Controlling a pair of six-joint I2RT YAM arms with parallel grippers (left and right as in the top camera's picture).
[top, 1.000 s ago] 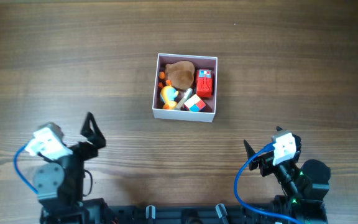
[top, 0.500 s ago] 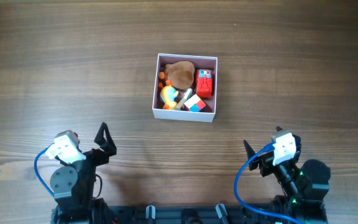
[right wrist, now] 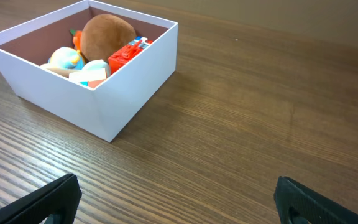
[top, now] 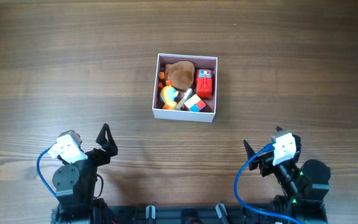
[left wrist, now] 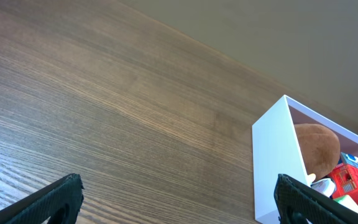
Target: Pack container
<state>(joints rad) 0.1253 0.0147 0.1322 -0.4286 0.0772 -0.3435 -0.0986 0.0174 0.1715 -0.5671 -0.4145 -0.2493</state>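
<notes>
Since all the toys [top: 180, 74] I can see sit inside the container [top: 184, 114], mid-bench, packing looks done. Left gripper [left wrist: 179, 190] and right gripper [right wrist: 179, 186] hang by the near edge, both spread wide, empty. Next move, I'd guess: nothing left to grab.

The table [top: 73, 62] is brown with streaky wood grain. The box [top: 185, 116] is white outside, dusty pink inside. It holds a plain brown toy [top: 181, 73], a red toy [top: 204, 84] with white marks, a yellow toy [top: 168, 96] with orange and pale blue, and a white, red and blue block [top: 195, 104].
</notes>
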